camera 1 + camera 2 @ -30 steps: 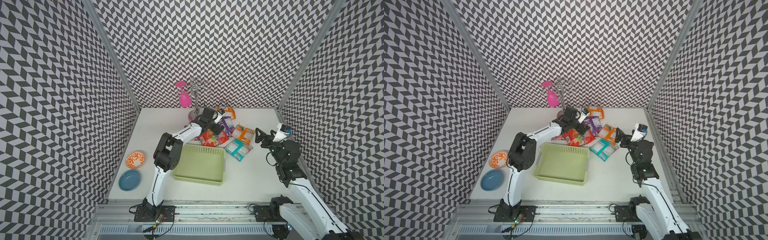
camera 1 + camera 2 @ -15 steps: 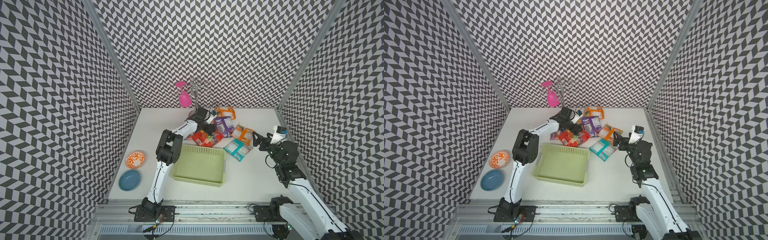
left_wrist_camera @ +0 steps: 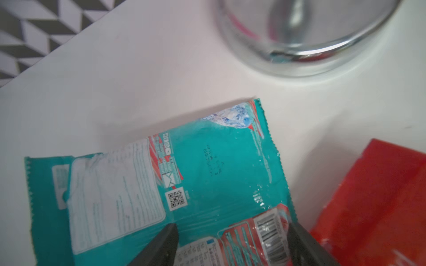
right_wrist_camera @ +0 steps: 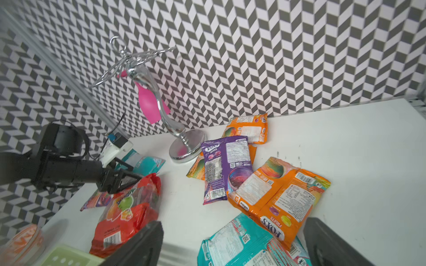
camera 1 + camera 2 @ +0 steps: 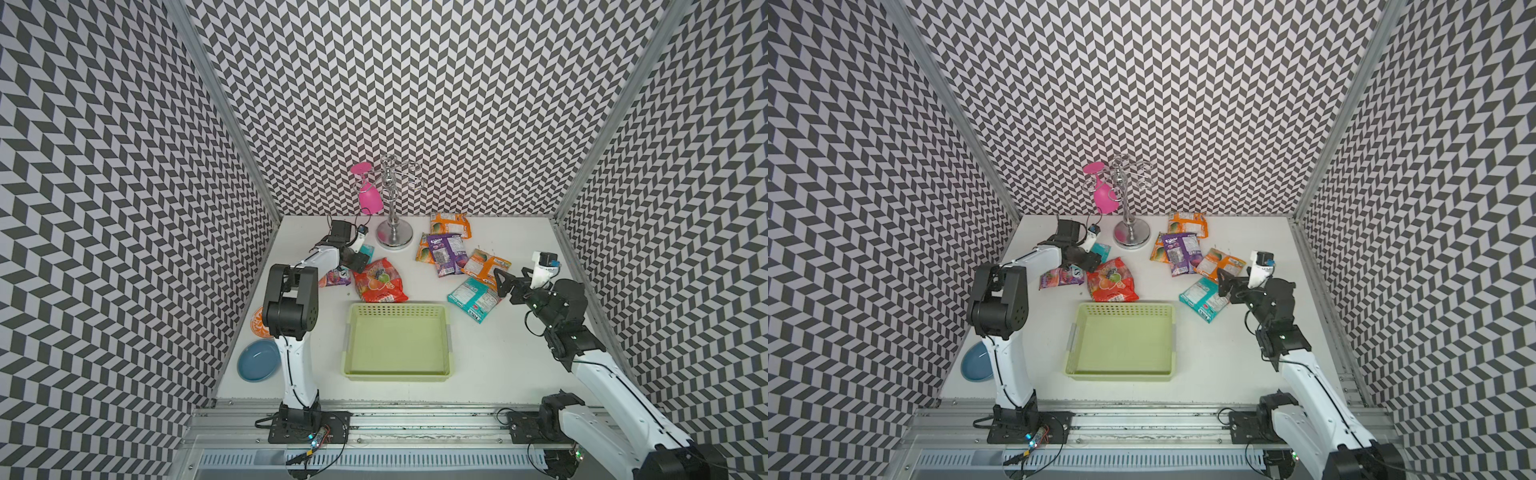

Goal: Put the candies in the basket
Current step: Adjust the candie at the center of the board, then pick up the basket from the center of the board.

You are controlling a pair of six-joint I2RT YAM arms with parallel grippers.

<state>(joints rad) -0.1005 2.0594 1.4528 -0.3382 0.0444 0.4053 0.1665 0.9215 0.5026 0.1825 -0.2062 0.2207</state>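
Colourful flat candies (image 5: 446, 253) lie scattered just behind the upright, empty pale-green basket (image 5: 397, 307).

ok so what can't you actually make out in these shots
- orange-patterned plate: in a top view, mostly behind the left arm's elbow.
- teal packet: left wrist view, near end cut off by the frame edge; contact with left end effector unclear.
- orange packet: both top views, mostly under the purple packet.
- basket: right wrist view, blurred corner only.

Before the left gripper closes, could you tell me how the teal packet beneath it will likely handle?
The teal packet probably flops: thin, wrinkled film lying flat. Its glossy face may slip in the left gripper, whose jaws straddle it. It looks light, so a push would likely slide it.
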